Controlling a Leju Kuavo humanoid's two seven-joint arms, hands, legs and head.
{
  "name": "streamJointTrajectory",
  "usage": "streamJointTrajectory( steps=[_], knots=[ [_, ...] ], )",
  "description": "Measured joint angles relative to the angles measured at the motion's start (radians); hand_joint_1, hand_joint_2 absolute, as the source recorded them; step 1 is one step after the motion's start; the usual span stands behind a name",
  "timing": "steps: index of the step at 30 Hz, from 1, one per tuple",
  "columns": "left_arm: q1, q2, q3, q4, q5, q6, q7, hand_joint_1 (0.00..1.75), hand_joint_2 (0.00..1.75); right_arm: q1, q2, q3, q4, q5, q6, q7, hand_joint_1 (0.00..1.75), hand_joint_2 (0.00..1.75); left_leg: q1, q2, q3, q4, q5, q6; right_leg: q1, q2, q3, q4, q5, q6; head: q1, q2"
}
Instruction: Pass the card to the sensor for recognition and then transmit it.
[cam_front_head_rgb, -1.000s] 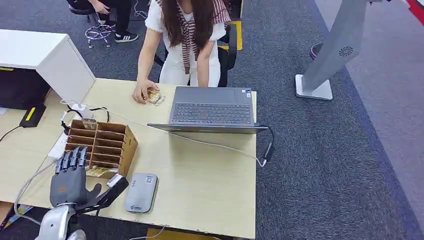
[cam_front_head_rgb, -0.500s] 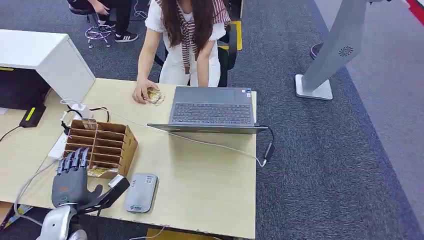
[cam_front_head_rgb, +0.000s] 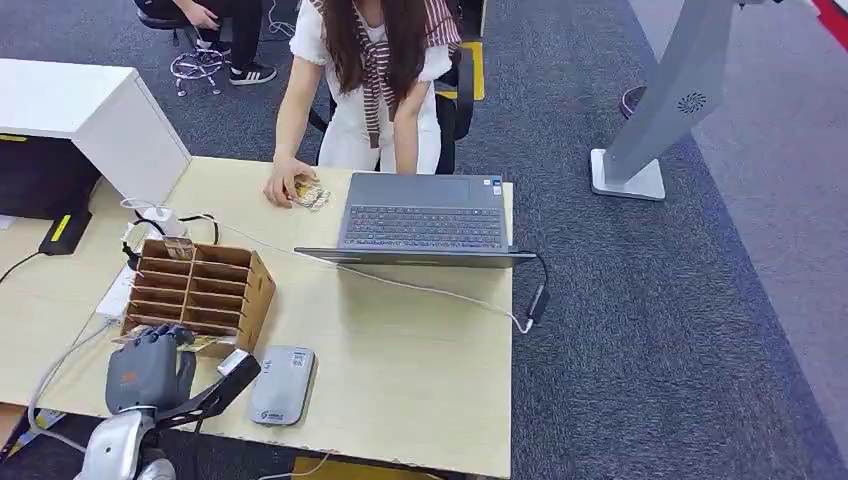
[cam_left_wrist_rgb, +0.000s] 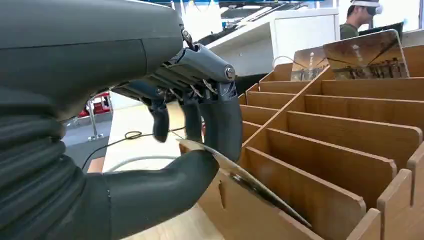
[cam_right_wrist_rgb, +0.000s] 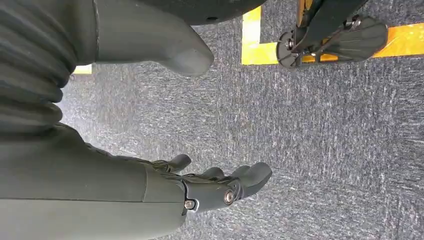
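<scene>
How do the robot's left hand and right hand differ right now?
The left hand is up at the desk by the wooden rack, while the right hand hangs over the grey carpet. The left hand pinches a card between thumb and fingers at the rack's near slot; the right hand holds nothing, and its fingers lie loosely apart from the thumb. Both are dark grey with a ribbed wrist cover.

Bright, even indoor light; soft shadows; close wrist views slightly blurred
</scene>
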Motion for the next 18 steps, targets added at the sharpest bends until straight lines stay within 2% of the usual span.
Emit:
streamJointTrajectory(
  steps=[14,18],
  knots=[
    [-0.003,0.000,0.000,0.000,0.014,0.016,-0.013,1.75,1.75,-0.001,0.000,-0.002,-0.002,0.001,0.001,-0.003,0.00,1.75,0.000,0.000,0.000,0.000,0.000,0.000,0.000,0.000,0.000,0.000,0.000,0.000,0.000,0.000],
    [-0.003,0.000,0.000,-0.003,0.020,0.055,-0.033,1.75,1.75,-0.001,0.000,-0.008,-0.002,0.001,0.001,-0.008,0.00,1.75,0.000,0.000,0.000,0.000,0.000,0.000,0.000,0.000,0.000,0.000,0.000,0.000,0.000,0.000]
  ],
)
